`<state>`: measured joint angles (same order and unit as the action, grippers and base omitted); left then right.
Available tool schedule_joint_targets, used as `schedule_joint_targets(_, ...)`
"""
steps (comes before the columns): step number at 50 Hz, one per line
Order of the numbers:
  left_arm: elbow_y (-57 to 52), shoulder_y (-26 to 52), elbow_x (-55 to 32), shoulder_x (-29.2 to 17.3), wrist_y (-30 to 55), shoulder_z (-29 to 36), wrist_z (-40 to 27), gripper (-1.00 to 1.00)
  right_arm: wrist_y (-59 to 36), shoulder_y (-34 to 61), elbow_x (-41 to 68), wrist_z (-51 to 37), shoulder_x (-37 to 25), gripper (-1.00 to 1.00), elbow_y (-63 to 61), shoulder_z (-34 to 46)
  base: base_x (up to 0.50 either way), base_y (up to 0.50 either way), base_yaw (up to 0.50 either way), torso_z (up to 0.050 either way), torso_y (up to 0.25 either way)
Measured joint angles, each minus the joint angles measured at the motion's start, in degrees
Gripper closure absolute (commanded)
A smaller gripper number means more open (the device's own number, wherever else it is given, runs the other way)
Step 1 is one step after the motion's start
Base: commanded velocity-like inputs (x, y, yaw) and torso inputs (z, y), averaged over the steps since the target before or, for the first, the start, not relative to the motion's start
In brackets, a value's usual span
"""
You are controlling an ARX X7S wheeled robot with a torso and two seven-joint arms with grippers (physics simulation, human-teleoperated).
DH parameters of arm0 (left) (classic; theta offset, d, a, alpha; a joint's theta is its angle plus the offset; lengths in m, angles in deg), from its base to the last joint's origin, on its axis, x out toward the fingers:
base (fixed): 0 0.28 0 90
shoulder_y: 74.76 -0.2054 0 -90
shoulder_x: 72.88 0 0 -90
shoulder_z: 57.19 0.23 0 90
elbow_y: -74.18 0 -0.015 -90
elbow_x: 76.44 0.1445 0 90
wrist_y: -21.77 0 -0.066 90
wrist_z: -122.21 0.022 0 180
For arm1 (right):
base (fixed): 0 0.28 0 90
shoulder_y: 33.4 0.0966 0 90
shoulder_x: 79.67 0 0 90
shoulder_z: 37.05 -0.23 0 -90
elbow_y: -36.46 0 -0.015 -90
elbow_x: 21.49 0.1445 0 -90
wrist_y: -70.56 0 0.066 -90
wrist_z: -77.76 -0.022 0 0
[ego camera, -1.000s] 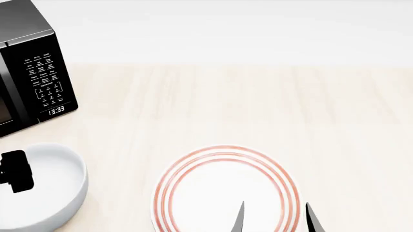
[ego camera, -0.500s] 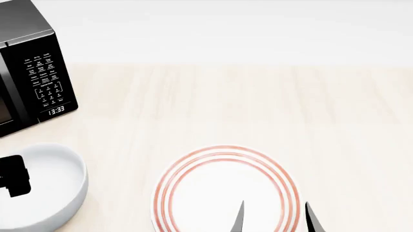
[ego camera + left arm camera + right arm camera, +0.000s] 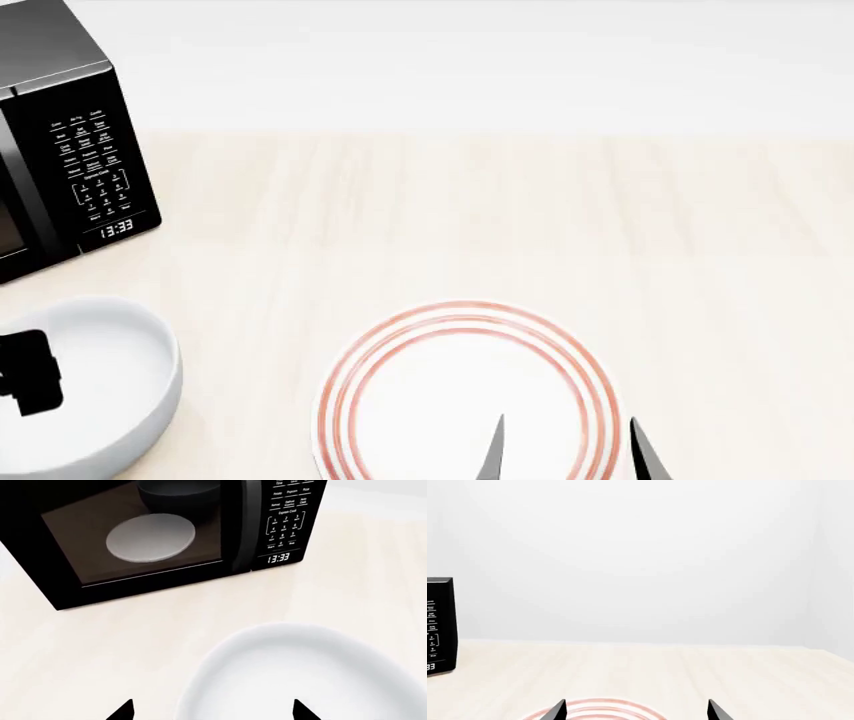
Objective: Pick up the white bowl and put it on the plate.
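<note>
The white bowl [image 3: 114,390] stands at the near left of the table; it also shows in the left wrist view [image 3: 300,675]. My left gripper [image 3: 213,712] is open just above the bowl. One fingertip is outside the rim and the other over the bowl's inside. A black part of it [image 3: 30,375] shows over the bowl's left side. The plate [image 3: 467,395] with red rings lies at the near middle. My right gripper [image 3: 570,455] is open and empty over the plate's near right part; the plate's far rim [image 3: 597,710] shows between its fingertips.
A black microwave [image 3: 60,170] stands at the far left, close behind the bowl, its clock reading 13:33; its door and glass turntable show in the left wrist view [image 3: 153,535]. A white wall runs behind the light wooden table [image 3: 534,220].
My left gripper has sunk a little lower in the head view over the bowl. The bowl, the plate and the right gripper have not moved.
</note>
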<state>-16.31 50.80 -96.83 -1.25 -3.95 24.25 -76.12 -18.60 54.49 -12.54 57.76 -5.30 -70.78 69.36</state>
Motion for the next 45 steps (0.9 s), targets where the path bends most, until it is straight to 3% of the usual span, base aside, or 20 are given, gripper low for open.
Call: schedule_joint_targets(45, 4.98, -0.87, 0.73, -0.19, -4.50, 0.92, -0.04, -1.00, 0.33, 0.21, 0.67, -0.89, -0.87, -1.00, 0.31, 1.04, 0.00, 0.00, 0.00, 0.000, 0.000)
